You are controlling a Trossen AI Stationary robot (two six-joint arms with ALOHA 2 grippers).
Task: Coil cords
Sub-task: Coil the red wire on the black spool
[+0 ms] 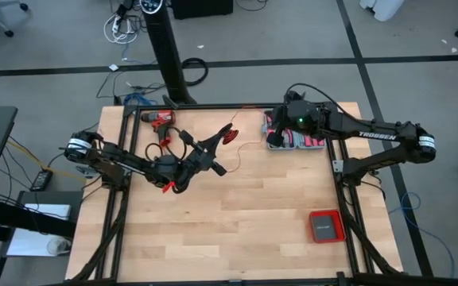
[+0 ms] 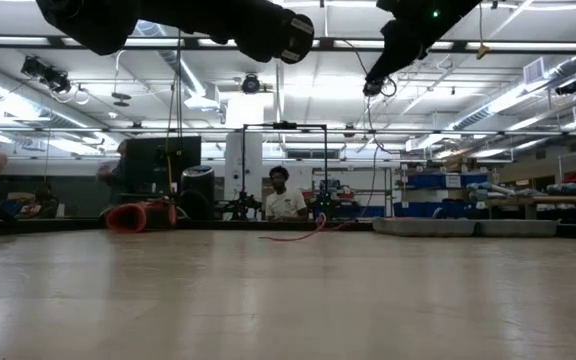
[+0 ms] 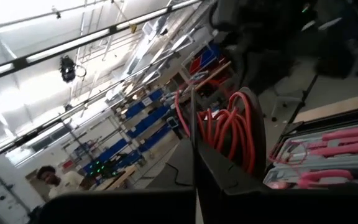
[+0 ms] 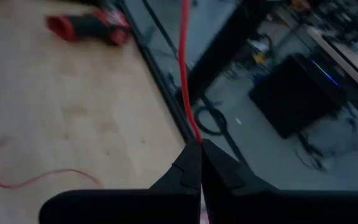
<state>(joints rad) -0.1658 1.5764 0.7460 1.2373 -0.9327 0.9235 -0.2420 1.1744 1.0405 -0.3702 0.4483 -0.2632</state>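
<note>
The cords are one thin red cord. Part of it is wound into a small coil that hangs above the table's far middle, with my left gripper shut on it. In the left wrist view the red loops stand up between the fingers. My right gripper is raised over the pink tool case and is shut on a strand of the cord. A slack stretch of cord lies curved on the wood. My left gripper pinches the coil's bundled loops between its two fingers, several turns together. The coil stands up past the fingertips, lifted clear of the table. My right gripper pinches a single strand at its fingertips. The strand runs away from them in a loose curve, clear of the table.
A red-and-black drill lies at the far left of the table. The open case of pink tools sits at the far right, and a flat red box lies near the right front. A person sits beyond the table.
</note>
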